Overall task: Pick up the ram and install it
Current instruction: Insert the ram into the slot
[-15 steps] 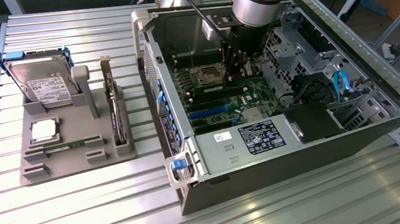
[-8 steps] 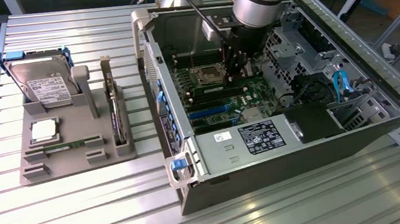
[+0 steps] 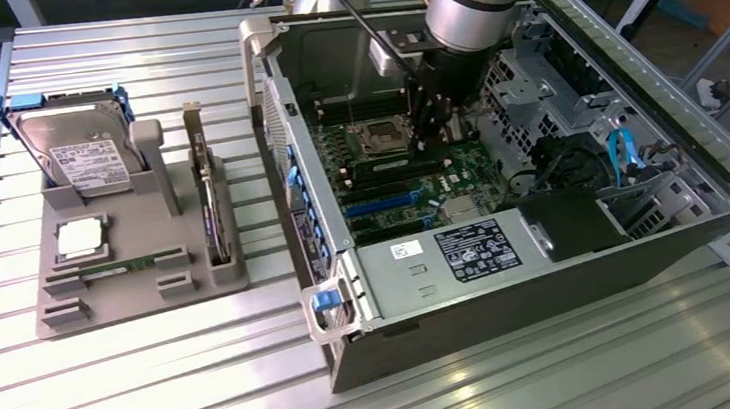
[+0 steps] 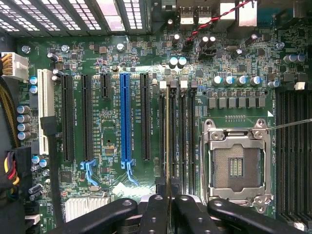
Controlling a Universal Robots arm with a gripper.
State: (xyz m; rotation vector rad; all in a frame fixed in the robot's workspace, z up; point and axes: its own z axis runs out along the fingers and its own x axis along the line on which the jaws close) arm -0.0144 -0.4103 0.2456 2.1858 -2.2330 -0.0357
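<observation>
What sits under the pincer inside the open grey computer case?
The thin green ram stick, gripped edge-on, over black memory slots beside the empty silver processor socket. The slot beneath is hidden.

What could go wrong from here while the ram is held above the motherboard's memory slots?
1. The gripper holds the ram edge-on above four close-set memory slots; a slight sideways offset could press it onto a slot wall or into the wrong slot.
2. If it goes down tilted, one end may bind at the white end latches.
3. The open processor socket lies just beside the slots; a slip could damage its contacts.
</observation>
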